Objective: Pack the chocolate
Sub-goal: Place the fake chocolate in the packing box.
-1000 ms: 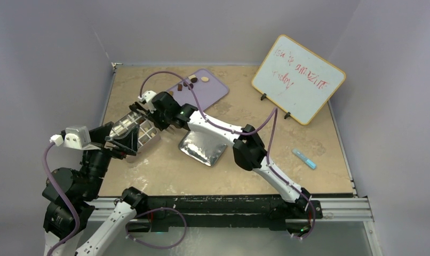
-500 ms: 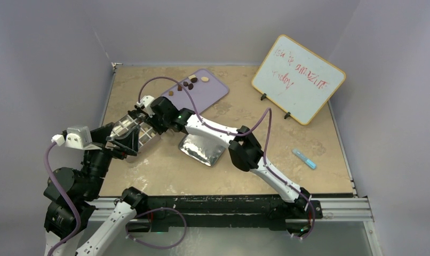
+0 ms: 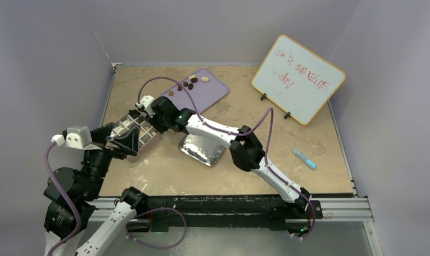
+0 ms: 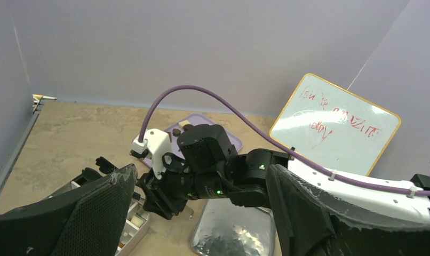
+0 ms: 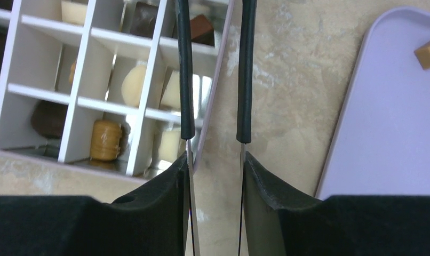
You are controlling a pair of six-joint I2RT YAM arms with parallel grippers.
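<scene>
Several chocolates (image 3: 193,80) on tray (image 3: 213,95); right hand (image 3: 150,120), slightly parted, over box (image 5: 85,101)

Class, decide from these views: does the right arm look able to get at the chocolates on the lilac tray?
Probably yes. The right gripper hovers at the divided box's edge with nothing between its fingers. The lilac tray holding the chocolates lies close by, with only bare tabletop between them.

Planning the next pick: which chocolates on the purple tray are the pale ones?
The tan piece at the row's right end and the cream one near it; the rest look darker brown.
</scene>
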